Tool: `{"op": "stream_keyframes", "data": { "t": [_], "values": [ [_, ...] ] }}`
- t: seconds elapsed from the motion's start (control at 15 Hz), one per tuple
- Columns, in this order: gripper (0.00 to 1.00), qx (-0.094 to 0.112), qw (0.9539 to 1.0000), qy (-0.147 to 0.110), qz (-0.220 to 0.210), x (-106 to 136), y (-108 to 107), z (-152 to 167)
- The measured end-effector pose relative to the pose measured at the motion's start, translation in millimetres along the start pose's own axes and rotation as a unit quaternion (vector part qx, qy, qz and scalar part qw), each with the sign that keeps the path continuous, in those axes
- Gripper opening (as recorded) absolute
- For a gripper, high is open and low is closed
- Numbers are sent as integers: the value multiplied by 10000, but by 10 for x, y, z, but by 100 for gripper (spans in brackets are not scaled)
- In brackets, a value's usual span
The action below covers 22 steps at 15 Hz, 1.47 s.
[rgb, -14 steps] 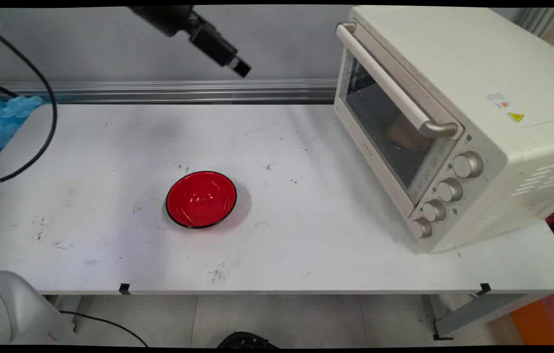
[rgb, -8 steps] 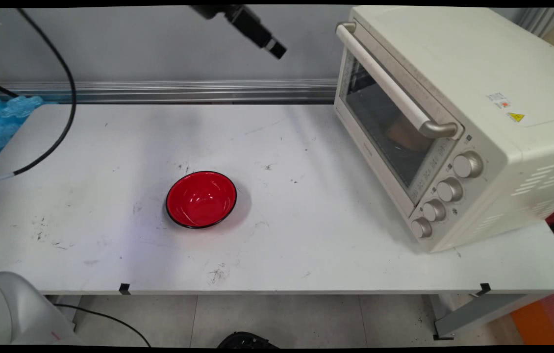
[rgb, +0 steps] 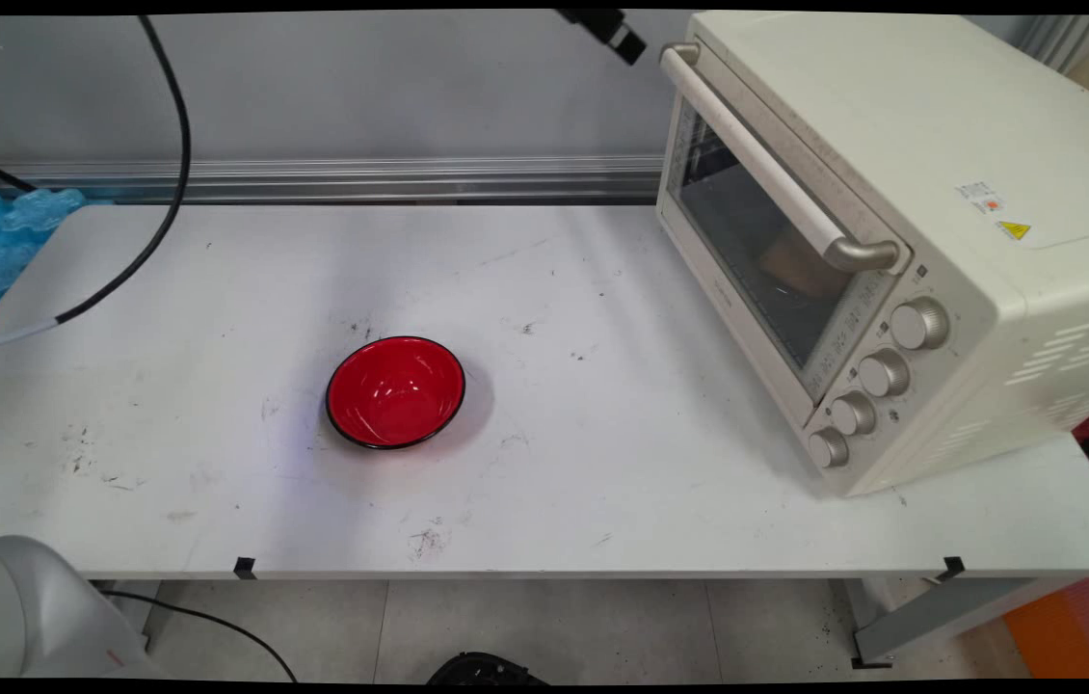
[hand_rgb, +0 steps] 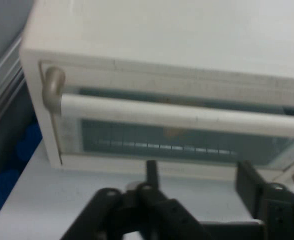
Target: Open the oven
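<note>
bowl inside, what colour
Red, with a black rim; the bowl shows best in the main view.

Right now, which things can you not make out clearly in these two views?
- End effector, main view: mostly cut off by the top edge.
- Brownish item inside the toaster oven: blurred behind the door glass, so its kind is unclear.
- Red bowl: outside the hand view.

Toaster oven [rgb: 891, 231] blocks table's [rgb: 602, 463] right end, door shut, handle bar [hand_rgb: 187, 115] across front. Red bowl [rgb: 396, 391] mid-table; bare surface all round it.
</note>
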Motion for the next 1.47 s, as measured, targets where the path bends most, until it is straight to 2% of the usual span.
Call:
{"op": "stream_keyframes", "data": {
  "t": [0.73, 1.47],
  "values": [
    [0, -237, 9997, 80, 80, 487, 60, 447],
    [0, -442, 9986, -105, 283, 615, 123, 839]
  ]
}}
